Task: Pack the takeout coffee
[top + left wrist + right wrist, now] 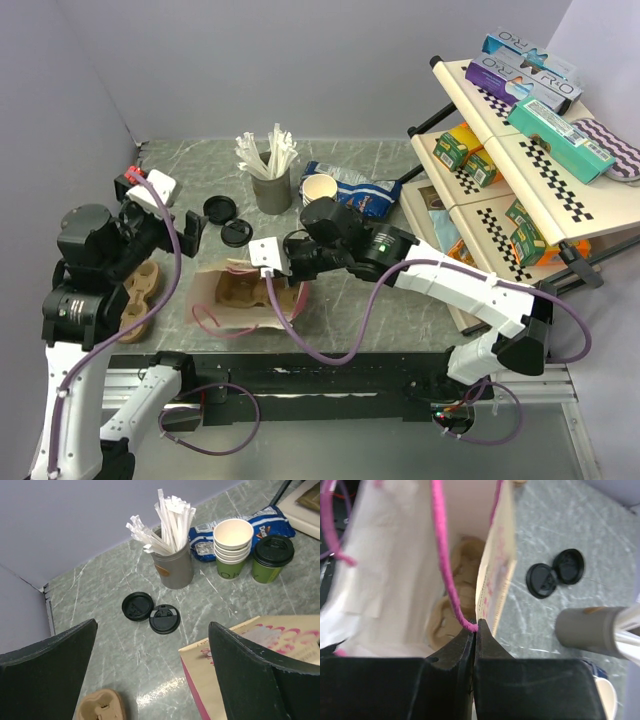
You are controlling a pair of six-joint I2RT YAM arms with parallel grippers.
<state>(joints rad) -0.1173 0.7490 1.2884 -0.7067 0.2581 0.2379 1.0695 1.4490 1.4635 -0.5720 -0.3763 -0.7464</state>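
Across the marbled table (400,320) the biggest thing in play is the paper bag (225,300), its mouth gaping, pink handles flopping, and a cardboard carrier (452,605) sitting in its bottom. My right arm (440,275) reaches in low from the right, elbow out and wrist turned toward the bag. The right gripper (474,630) is pinched tight on the bag's rim, right where a pink cord meets it. How much paper sits between the pads I can't make out, because the wrist view blurs up close.

My left arm (90,250) is folded up at the left edge. The left gripper (152,630) hangs spread wide with nothing in it, looking over the back half of the table.

I only get the takeout coffee (272,557) from the left wrist; from overhead the right arm covers that spot. It stands upright at the back, long axis vertical and black lid up. It is just beside the stack of lidless cups (232,547), in front of a blue snack bag (275,522), and well apart from both grippers.

Left of the stack is the straw holder (174,567), then two loose lids (137,606) touching each other.
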